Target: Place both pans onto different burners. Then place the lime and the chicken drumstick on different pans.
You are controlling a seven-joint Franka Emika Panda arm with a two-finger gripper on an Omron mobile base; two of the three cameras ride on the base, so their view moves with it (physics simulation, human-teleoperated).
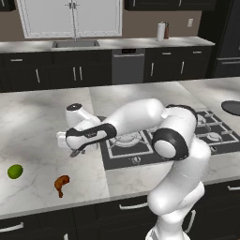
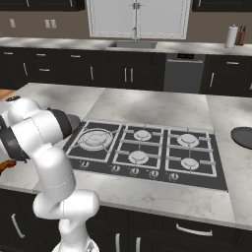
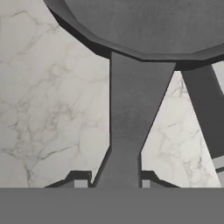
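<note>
Gripping the long handle of the mid-grey pan (image 3: pixel 144 26), the pincer (image 3: pixel 111 183) is clenched on it, a fingertip on each side of the handle's narrow end, as the hand view shows. There the pan's round bowl lies ahead of the fingers over marbled worktop (image 1: pixel 37 126), with a dark bar of what looks like the cooktop edge at the right. In the left base view the hand sits low just beside the left edge of the black cooktop (image 2: pixel 147 147), so this pan seems near the burners but not yet on one; whether it is lifted or resting I cannot tell. The darker pan (image 2: pixel 243 137) lies on the worktop to the right of the cooktop, well apart from the arm. The lime (image 1: pixel 15 171) and the chicken drumstick (image 1: pixel 61 183) lie near each other on the worktop at the left. By my reading, no burner holds a pan yet: both placements and both foods remain.
</note>
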